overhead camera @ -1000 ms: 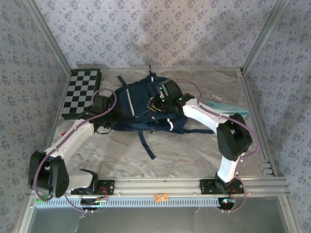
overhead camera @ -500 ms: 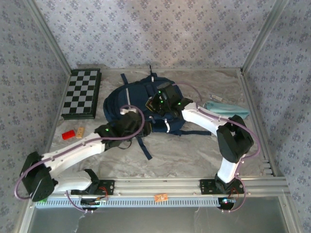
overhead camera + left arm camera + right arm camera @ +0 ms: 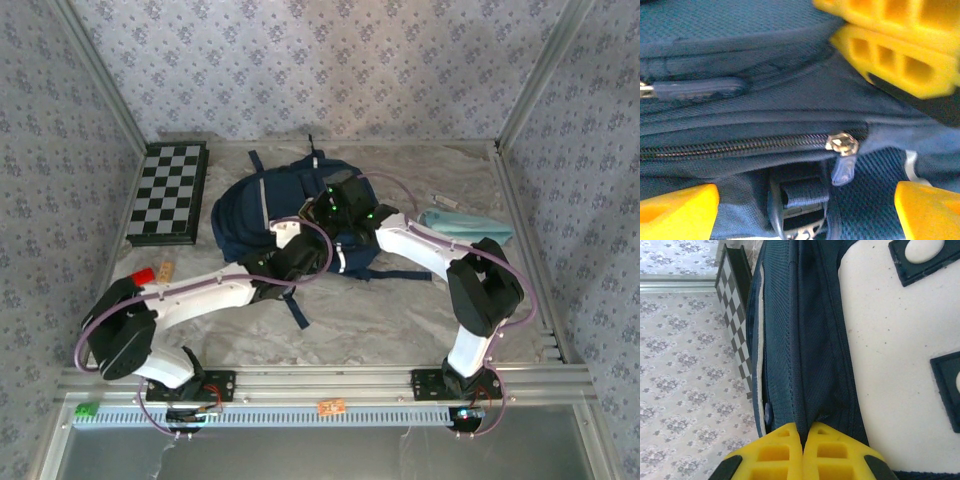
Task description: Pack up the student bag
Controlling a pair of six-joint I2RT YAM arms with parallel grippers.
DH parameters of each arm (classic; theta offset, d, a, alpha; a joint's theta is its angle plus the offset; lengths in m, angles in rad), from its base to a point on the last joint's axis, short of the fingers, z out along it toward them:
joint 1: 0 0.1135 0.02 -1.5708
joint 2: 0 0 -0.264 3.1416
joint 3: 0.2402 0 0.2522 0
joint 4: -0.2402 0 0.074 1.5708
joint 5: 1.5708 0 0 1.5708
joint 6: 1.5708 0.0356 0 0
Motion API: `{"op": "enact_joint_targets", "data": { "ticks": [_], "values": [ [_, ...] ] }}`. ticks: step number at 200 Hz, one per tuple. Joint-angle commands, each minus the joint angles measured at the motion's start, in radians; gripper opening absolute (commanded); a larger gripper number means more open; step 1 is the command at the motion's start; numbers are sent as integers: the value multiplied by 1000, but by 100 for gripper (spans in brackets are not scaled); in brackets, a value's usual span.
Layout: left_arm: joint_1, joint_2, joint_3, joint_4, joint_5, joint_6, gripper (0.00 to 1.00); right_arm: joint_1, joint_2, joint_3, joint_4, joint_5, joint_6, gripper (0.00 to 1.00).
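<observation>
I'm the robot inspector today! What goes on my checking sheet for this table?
Surface: marbled table, no spills seen.
Job's things: student bag lying flat at the middle back.
Clutter: chessboard far left; red block and tan block nearer; light-blue pouch right.
Grippers: left gripper open, fingers either side of the zip pull; right gripper shut on a fold of the bag.
Cables: lilac cable loops above the bag.
Surroundings: patterned walls, metal rail.

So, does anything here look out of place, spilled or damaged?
Nothing spilled or damaged. The student bag lies flat with one strap sprawled toward the near edge, and the right gripper pinches a fold of its fabric. A red block lies loose at far left.
</observation>
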Motion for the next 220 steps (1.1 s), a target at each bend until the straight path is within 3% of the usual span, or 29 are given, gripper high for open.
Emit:
{"op": "enact_joint_targets", "data": {
  "ticks": [1,37,56,90,121,160,203,220],
  "values": [
    [13,12,19,-54,-153,-112,87,-8,-68,21,165,-25,37,0],
    [34,-48,6,-179,-190,-165,68,-19,-74,34,145,-27,22,0],
    [50,-127,-47,-121,-115,-71,55,-20,-74,42,135,-26,11,0],
    [76,-237,-101,-27,109,108,55,-19,-65,58,123,-40,14,0],
    [64,-216,-64,-33,195,138,60,-13,-71,57,126,-25,70,0],
    [-12,-134,9,23,117,221,62,-7,-62,87,123,-31,127,0],
    [-8,-29,91,-87,-44,110,61,-2,-69,117,78,-22,115,0],
    [-5,-7,107,-85,-48,89,61,-2,-62,111,93,-29,137,0]
  ]
}}
